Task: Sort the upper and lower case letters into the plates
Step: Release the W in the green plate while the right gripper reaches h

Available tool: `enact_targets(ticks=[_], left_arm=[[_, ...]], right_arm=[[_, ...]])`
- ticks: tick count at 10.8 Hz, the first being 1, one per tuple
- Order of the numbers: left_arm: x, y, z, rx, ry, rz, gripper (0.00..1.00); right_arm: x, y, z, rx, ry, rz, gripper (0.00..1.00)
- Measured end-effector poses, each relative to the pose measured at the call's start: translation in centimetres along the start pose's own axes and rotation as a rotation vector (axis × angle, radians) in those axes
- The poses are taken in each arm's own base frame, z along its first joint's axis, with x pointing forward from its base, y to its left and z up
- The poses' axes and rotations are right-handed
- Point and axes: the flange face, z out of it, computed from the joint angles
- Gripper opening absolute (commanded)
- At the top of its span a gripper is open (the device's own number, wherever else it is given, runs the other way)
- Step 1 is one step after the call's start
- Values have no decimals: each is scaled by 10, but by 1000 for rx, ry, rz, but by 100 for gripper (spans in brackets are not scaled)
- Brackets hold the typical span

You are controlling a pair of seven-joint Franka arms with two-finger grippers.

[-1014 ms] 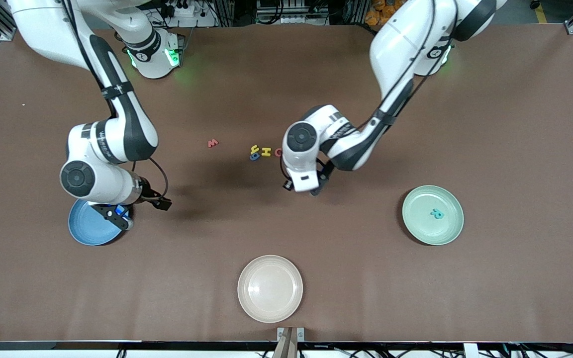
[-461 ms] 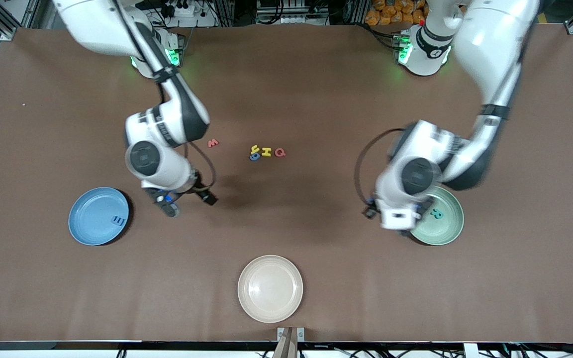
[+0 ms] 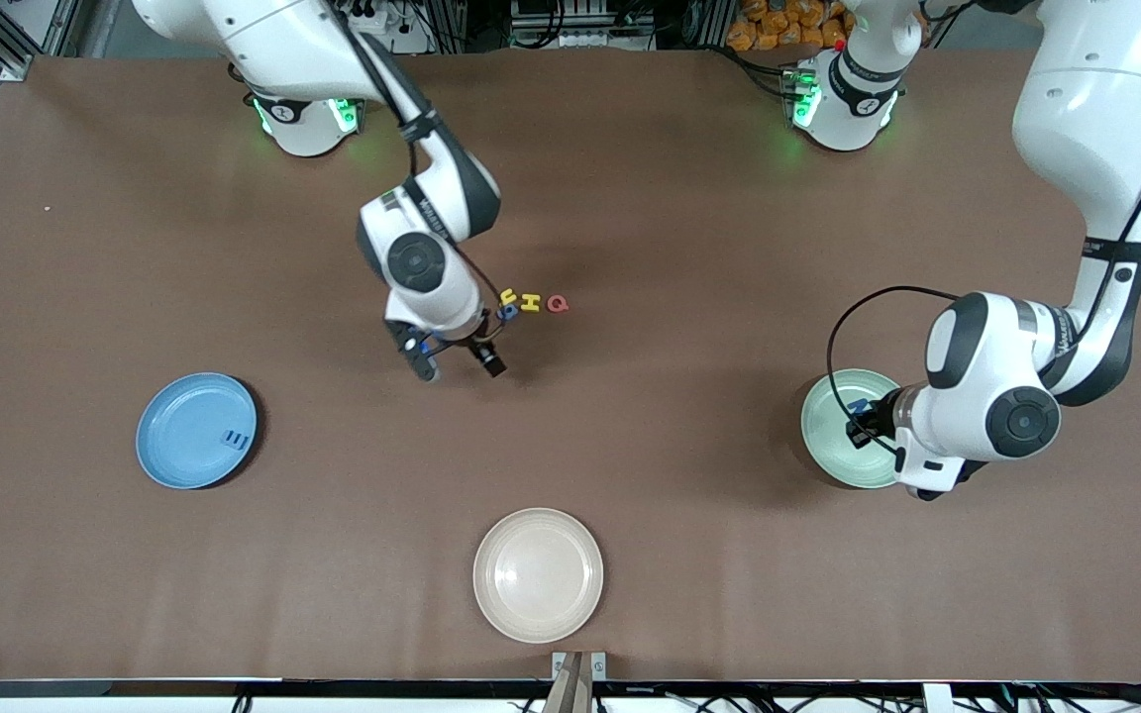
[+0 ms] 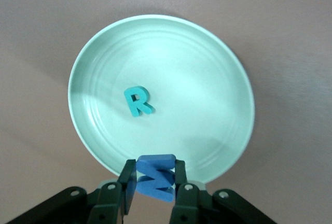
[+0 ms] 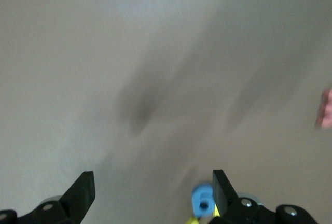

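My left gripper (image 4: 154, 182) hung over the green plate (image 4: 218, 68), jaws clamped on a blue letter (image 4: 154, 176); teal R (image 4: 138, 101) lay inside. Right gripper (image 5: 153, 190), jaws wide, over the worktop (image 3: 689, 248) by the letter cluster (image 3: 531, 303).

You have one item on the table (image 3: 689, 555) that belongs to no sorting pair: a cream-beige plate (image 3: 538, 574), round and shallow, lying flat near the table edge closest to the front camera, roughly midway between the two arms' ends. Its inside shows a soft sheen. You will find the table covered in a plain brown matte surface, with a small white speck (image 3: 47, 209) toward the right arm's end
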Motion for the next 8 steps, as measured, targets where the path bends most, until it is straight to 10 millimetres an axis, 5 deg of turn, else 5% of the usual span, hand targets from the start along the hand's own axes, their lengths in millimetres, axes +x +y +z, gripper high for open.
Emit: enact_targets(ticks=[1,2,4,8], left_arm=[[2,3,13,5,-5,5,75],[6,2,22,15,-1,9,100],[10,-1,24,25,12,11,100],[2,11,-2,-4,44,31,100]], right_arm=[[-28,4,3,4,1,27,100],[-48,8,4,3,2,46,100],[-70,19,14,-6,8,64,100],[-63,40,58,39,17,68,100]])
